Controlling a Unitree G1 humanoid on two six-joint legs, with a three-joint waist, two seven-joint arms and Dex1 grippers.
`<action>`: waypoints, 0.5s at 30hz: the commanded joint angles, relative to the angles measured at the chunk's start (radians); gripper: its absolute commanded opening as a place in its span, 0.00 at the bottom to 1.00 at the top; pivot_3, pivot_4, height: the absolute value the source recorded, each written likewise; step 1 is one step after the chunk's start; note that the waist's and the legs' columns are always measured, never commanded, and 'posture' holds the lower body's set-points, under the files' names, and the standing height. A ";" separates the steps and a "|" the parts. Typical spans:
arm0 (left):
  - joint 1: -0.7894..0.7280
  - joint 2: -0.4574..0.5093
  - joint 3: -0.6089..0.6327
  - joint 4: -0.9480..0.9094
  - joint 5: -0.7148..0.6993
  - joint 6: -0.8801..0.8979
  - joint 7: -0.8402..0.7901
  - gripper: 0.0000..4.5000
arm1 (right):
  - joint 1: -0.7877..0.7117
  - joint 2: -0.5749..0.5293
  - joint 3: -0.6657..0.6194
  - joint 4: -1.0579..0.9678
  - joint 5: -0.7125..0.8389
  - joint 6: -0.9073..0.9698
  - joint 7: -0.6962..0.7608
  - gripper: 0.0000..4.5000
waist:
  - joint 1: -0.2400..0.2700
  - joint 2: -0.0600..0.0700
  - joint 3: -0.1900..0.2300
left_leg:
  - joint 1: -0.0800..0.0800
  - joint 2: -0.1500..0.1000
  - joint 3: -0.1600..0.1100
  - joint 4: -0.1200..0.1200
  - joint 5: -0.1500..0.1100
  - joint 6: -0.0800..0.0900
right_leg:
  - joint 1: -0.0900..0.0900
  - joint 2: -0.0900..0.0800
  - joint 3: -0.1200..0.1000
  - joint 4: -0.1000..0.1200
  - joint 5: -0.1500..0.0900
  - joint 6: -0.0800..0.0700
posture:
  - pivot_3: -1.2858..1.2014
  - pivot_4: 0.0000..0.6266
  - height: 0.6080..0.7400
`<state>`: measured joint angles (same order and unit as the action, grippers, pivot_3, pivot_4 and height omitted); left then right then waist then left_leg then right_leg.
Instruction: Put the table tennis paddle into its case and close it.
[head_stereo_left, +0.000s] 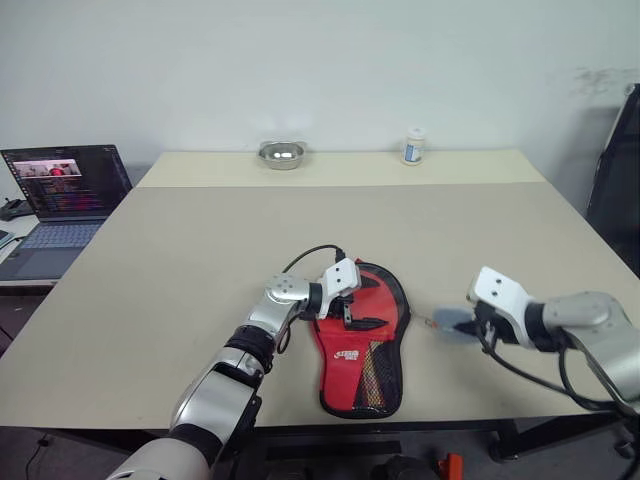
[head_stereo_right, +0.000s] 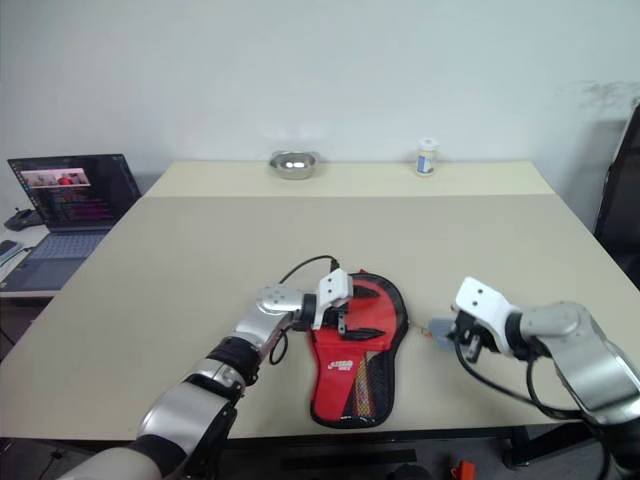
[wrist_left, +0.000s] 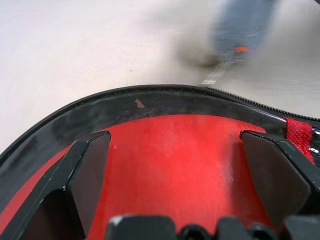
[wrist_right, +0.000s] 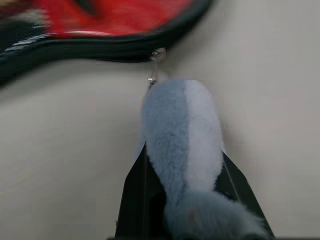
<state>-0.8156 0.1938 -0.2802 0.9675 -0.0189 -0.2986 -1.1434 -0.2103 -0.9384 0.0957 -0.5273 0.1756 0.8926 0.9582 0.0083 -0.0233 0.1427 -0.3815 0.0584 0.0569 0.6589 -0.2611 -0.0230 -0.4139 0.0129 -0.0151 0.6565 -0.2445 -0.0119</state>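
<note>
**Right end effector pinches the case's fluffy zip charm**

A laptop (head_stereo_left: 62, 190) sits open on a side desk at far left. On the beige tabletop (head_stereo_left: 180, 260), the left end effector (head_stereo_left: 347, 312) rests over the wide end of the case (head_stereo_left: 362, 350), its fingers spread apart above the red face. The case lies near the front edge, red side up with white logo and mesh pocket, its narrow end nearest. The paddle itself cannot be made out. Just right of the case, the right end effector (wrist_right: 182, 200) is pressed together on a grey-white fluffy charm (wrist_right: 182, 135), linked by a small metal chain to the case's black rim. At the far edge stand a metal bowl (head_stereo_left: 282, 153) and a small white bottle (head_stereo_left: 414, 146).
</note>
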 joint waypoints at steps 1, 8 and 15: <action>0.081 0.008 -0.090 0.139 0.133 0.018 0.019 1.00 | 0.090 -0.033 -0.009 -0.200 0.048 0.074 -0.012 0.07 | 0.001 -0.001 -0.005 | 0.000 0.001 0.000 0.000 -0.001 0.000 | 0.001 0.000 0.000 -0.001 -0.001 0.001 | 0.52 0.24 1.00; 0.085 -0.005 -0.090 0.151 0.133 0.024 0.030 1.00 | 0.221 -0.094 0.055 -0.379 0.067 0.072 -0.035 0.07 | 0.001 -0.002 -0.015 | 0.002 0.002 -0.004 0.000 -0.007 0.003 | 0.007 -0.005 -0.001 -0.011 -0.006 0.001 | 0.52 0.24 1.00; 0.073 -0.010 -0.092 0.169 0.143 0.027 0.053 1.00 | 0.395 -0.215 -0.074 -0.464 0.175 0.048 0.056 0.06 | 0.001 -0.006 -0.018 | 0.002 -0.001 -0.006 0.000 -0.010 0.006 | 0.009 -0.009 -0.001 -0.013 -0.008 0.004 | 0.52 0.24 1.00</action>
<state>-0.8108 0.1609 -0.2916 1.0014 -0.0041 -0.3121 -1.1208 0.1627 -1.1270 0.0570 -0.9513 0.3099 0.9456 0.9713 0.0094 -0.0290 0.1242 -0.3793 0.0573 0.0507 0.6595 -0.2711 -0.0166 -0.4045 0.0024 -0.0162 0.6442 -0.2528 -0.0079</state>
